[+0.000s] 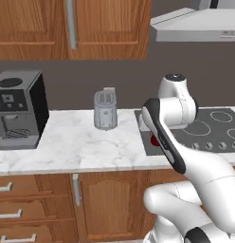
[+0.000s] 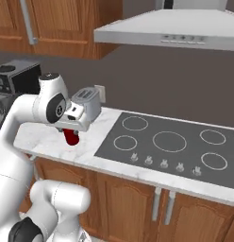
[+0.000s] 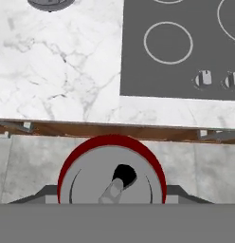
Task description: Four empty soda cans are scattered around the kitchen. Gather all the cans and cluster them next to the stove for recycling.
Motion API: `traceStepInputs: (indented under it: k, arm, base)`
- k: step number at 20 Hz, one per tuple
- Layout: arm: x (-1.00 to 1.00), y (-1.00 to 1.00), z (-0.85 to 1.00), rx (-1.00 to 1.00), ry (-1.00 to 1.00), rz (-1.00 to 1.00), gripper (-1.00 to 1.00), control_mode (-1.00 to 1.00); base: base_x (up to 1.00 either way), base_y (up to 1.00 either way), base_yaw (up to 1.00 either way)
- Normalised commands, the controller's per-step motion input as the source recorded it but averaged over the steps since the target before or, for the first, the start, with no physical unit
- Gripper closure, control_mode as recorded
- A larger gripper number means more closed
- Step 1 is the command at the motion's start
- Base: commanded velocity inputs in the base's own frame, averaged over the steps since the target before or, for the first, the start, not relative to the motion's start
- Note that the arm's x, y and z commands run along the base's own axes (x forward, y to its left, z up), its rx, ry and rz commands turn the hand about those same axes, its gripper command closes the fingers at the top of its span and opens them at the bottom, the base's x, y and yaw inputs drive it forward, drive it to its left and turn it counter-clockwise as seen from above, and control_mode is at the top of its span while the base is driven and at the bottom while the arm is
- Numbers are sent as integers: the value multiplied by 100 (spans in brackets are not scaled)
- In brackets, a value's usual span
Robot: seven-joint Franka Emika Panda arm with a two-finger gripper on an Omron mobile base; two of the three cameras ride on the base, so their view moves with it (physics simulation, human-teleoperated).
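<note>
A red soda can sits gripped in my hand, carried upright just off the front edge of the marble desk, left of the stove. I should bring it in level and set it beside the cooktop. Its mouth looks empty.
</note>
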Motion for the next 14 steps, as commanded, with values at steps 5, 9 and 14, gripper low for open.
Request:
traceStepInputs:
  k: [5, 9, 14]
  arm:
    - [0, 0, 0, 0, 0, 0, 100, 100]
    - [0, 0, 0, 0, 0, 0, 100, 100]
    - [0, 0, 0, 0, 0, 0, 100, 100]
  base:
    - [-2, -62, -29]
    - [0, -88, -19]
    - [10, -91, -10]
